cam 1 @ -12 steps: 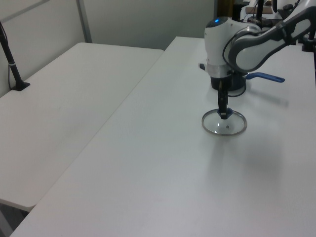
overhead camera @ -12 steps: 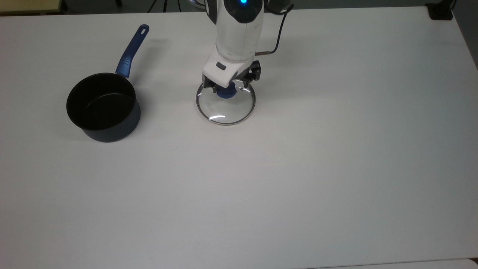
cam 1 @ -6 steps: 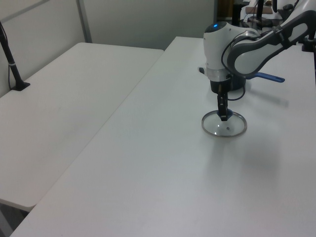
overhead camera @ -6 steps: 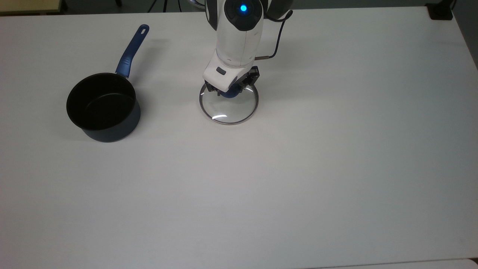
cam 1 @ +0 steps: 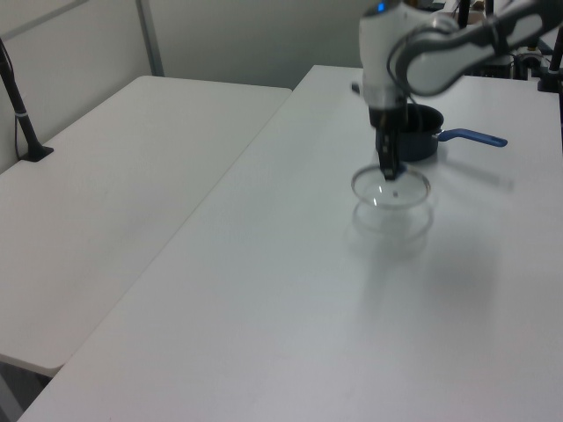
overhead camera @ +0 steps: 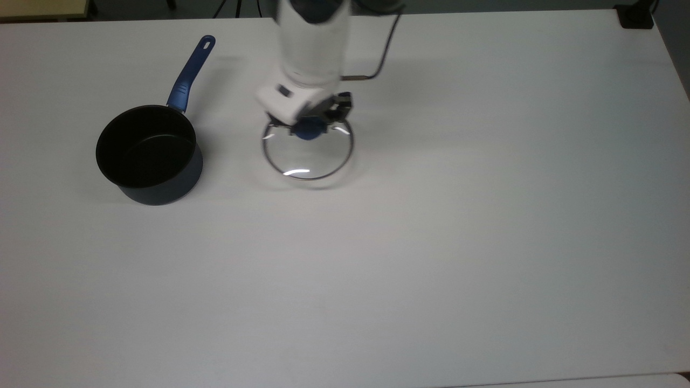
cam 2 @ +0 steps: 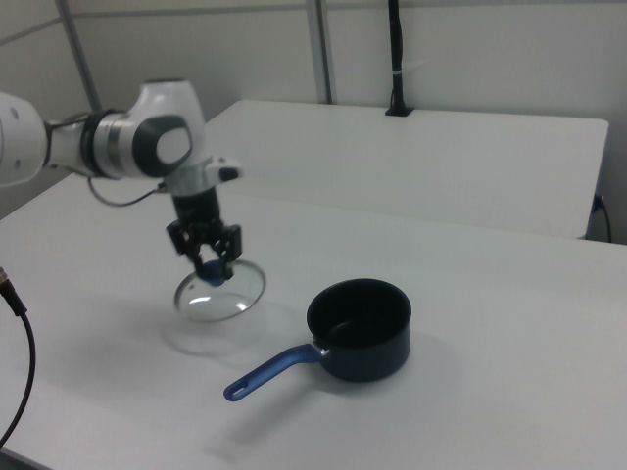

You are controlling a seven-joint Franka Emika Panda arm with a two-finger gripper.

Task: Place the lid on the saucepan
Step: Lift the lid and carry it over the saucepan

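Lid (overhead camera: pixel 308 153) airborne, knob pinched by end effector (overhead camera: pixel 307 128); saucepan (overhead camera: pixel 149 154) empty, well apart on table (overhead camera: pixel 431 242).

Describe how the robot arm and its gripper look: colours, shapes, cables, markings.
The arm has glossy white rounded shells with dark grey joint bands. A small blue light glows on top of one joint, and a thin black cable loops beside the wrist. The gripper is black, with two short fingers under a white hand.

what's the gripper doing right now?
Gripper: shut on the lid by its blue knob, holding it clear of the table, not yet over the saucepan.
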